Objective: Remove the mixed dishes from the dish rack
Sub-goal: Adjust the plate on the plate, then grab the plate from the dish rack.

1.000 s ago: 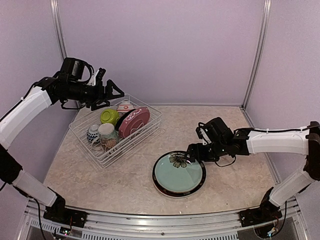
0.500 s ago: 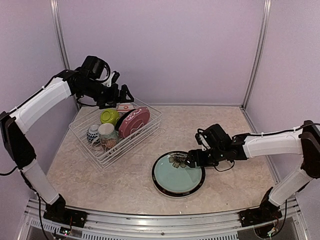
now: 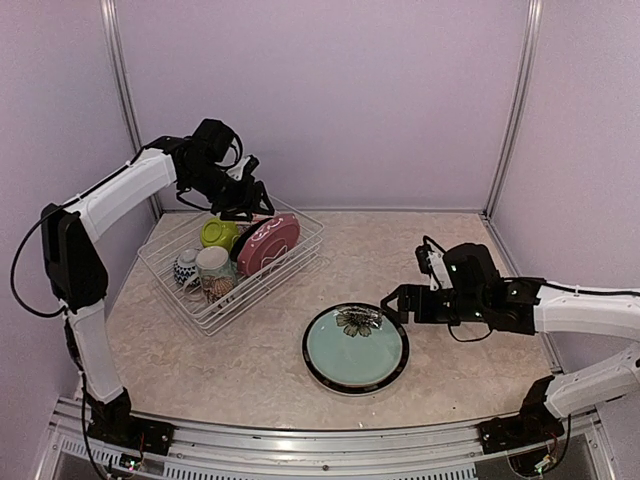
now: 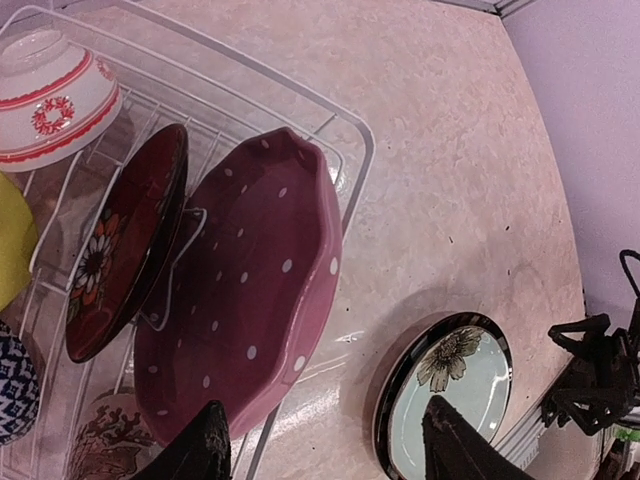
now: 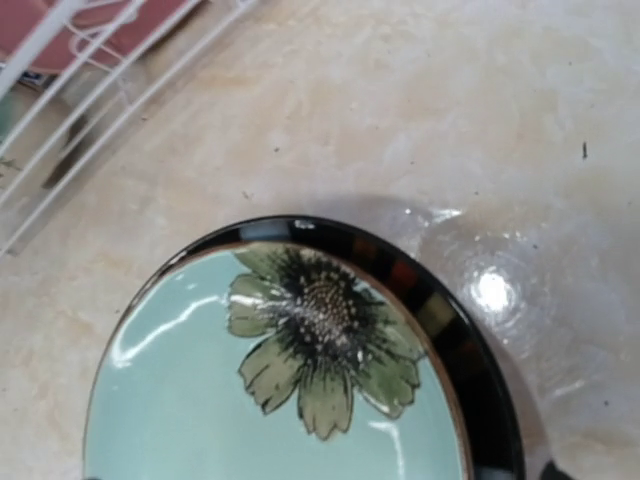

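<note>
The white wire dish rack (image 3: 262, 292) at the back left holds a pink dotted plate (image 3: 268, 243), a lime green bowl (image 3: 218, 233), a blue-white bowl (image 3: 186, 266), a cream patterned mug (image 3: 214, 270) and a red-white bowl (image 3: 250, 212). In the left wrist view, the pink plate (image 4: 250, 290) stands on edge beside a red floral plate (image 4: 125, 240). My left gripper (image 3: 250, 195) hovers open above the pink plate, empty (image 4: 325, 450). A teal flower plate with a black striped rim (image 3: 356, 348) lies flat on the table. My right gripper (image 3: 397, 305) is open just right of it, not touching.
The teal plate (image 5: 250, 400) fills the lower right wrist view, with the rack's corner (image 5: 60, 60) at top left. Purple walls and metal posts (image 3: 505, 110) enclose the table. The rack's rim (image 4: 355, 135) curves past the pink plate.
My left arm has swung right and down from the rack's far left corner to above the pink plate. My right gripper has risen a little near the teal plate's rim.
</note>
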### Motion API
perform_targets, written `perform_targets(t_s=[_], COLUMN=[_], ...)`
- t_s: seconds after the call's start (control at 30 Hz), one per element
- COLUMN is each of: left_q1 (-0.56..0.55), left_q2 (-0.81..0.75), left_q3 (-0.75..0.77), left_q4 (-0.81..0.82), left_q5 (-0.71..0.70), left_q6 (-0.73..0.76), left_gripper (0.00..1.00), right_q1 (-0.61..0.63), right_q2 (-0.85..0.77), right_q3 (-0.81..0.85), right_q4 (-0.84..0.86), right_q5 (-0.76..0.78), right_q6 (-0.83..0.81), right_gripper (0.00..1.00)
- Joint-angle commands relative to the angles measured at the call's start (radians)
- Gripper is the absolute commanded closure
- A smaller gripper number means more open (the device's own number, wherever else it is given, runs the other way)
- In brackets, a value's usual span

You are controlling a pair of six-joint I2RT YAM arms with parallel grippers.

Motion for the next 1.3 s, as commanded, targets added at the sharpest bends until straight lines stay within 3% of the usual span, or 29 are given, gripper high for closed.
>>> perform_targets(t_s=[0.0, 0.13, 0.3, 0.5, 0.6, 0.87, 1.27], left_q1=[0.002, 0.008, -0.001, -0.01, -0.003, 0.034, 0.065], left_q2=[0.083, 0.152, 0.212, 0.25, 0.266, 0.295, 0.261], left_q3=[0.107, 0.168, 0.209, 0.207, 0.203, 0.201, 0.176], left_q4=[-0.076, -0.088, -0.087, -0.066, -0.043, -0.013, 0.014], left_q5=[0.06, 0.097, 0.037, 0.127, 0.178, 0.307, 0.416], left_q6=[0.055, 0.088, 0.1, 0.081, 0.053, 0.015, 0.005], left_gripper=[0.4, 0.43, 0.48, 0.55, 0.64, 0.65, 0.89], right_q1=[-0.005, -0.013, -0.018, -0.023, -0.023, -0.025, -0.024], right_q2=[-0.069, -0.106, -0.147, -0.164, -0.155, -0.094, -0.081], right_q3=[-0.076, -0.096, -0.118, -0.128, -0.129, -0.126, -0.109], right_q4=[0.046, 0.03, 0.03, 0.021, 0.032, 0.07, 0.063], right_q5=[0.005, 0.005, 0.005, 0.005, 0.005, -0.043, -0.04], right_q6=[0.019, 0.019, 0.02, 0.016, 0.016, 0.022, 0.023], right_gripper=[0.08, 0.08, 0.07, 0.07, 0.07, 0.07, 0.07])
